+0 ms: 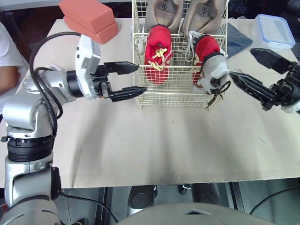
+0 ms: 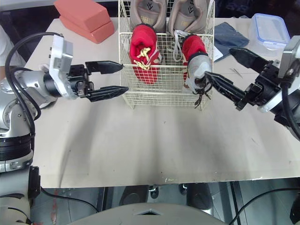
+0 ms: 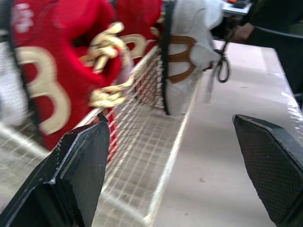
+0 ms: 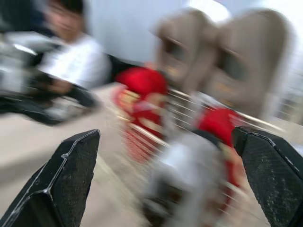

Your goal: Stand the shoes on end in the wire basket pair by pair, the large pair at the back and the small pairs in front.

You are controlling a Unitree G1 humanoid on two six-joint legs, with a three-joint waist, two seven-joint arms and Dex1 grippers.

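**Left of frame:** the left tool (image 1: 140, 78) hovers with its two fingers spread wide and holding nothing, the tips just beside the left wall of the wire basket (image 1: 164, 96).

**Upper centre:** the basket stands on the desk (image 1: 154, 140). The large tan pair (image 1: 161, 11) stands on end at its back, and the red pair (image 1: 157, 51) stands on end in front.

**Right of centre:** a grey-white shoe (image 1: 213, 70) stands roughly upright at the basket's front right corner, with its laces dangling over the wire. Whether it sits wholly inside cannot be told.

**Right of frame:** the right tool (image 1: 243, 62), likewise wide and empty, points at this shoe from just beside it. The shoe lies to the left of that tool, its long axis near vertical. The right arm is judged the nearer one for seating it.
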